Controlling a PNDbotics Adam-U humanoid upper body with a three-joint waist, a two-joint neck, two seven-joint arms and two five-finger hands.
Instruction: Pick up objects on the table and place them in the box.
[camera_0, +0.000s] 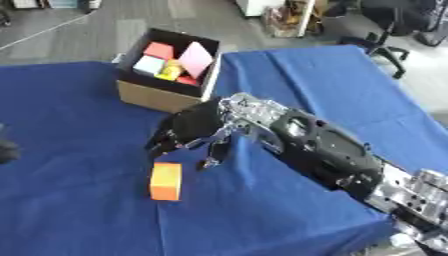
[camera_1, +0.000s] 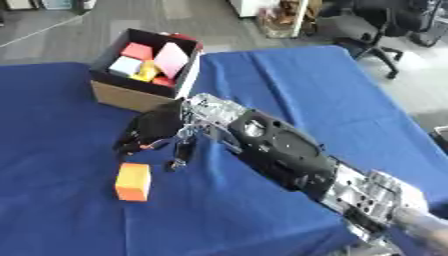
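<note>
In the left eye view, the black right hand (camera_0: 194, 131) hangs over the blue cloth-covered table (camera_0: 79, 210) with its fingers relaxed and spread downward, grasping nothing. The orange rectangular block (camera_0: 166, 181) lies just below those fingertips, toward the table's near edge.

In the right eye view, the open brown cardboard box (camera_1: 131, 95) sits near the table's far edge, holding coloured blocks (camera_1: 150, 62) of pink, red, white and yellow.

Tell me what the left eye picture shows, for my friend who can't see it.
The robot's right hand hovers open just above an orange block lying on a blue tablecloth. Behind the hand stands a cardboard box already holding colourful blocks, pink, red, white and yellow.
</note>
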